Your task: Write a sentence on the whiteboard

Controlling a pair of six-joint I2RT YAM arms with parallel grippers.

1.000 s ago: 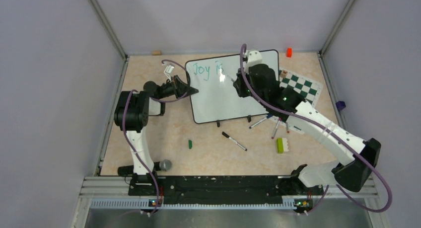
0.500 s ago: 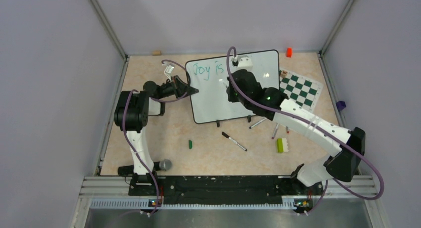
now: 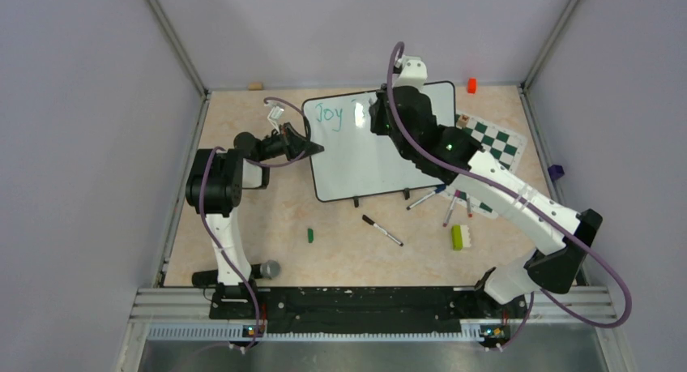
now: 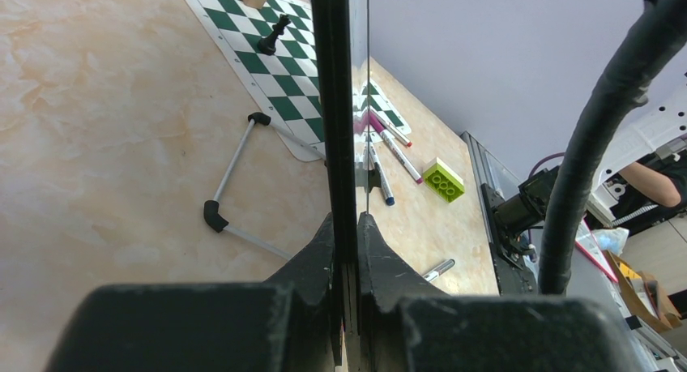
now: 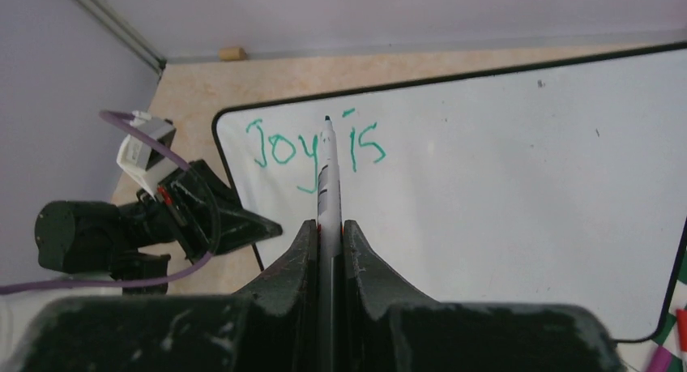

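The whiteboard (image 3: 381,157) stands tilted on its small feet at the table's middle back. Teal words "Joy is" (image 5: 316,145) run along its top left; in the top view only "Joy" (image 3: 330,113) shows, the rest is lost in glare. My right gripper (image 5: 330,226) is shut on a white marker (image 5: 326,181) whose tip points between the two words, near the board's top edge. I cannot tell whether the tip touches. My left gripper (image 4: 346,222) is shut on the whiteboard's black left edge (image 4: 336,104), seen edge-on; it shows in the top view as the left gripper (image 3: 317,149).
A green-and-white chess mat (image 3: 490,145) lies right of the board, with loose pens (image 3: 448,208) and a lime brick (image 3: 458,237) in front of it. A black marker (image 3: 381,230) and a small green piece (image 3: 310,235) lie in front of the board. An orange block (image 3: 471,85) sits at the back.
My right gripper with the marker dipped toward the board's middle, then rose back to the top edge, now just right of the glare hiding "is" in the top view. The left arm has not moved.
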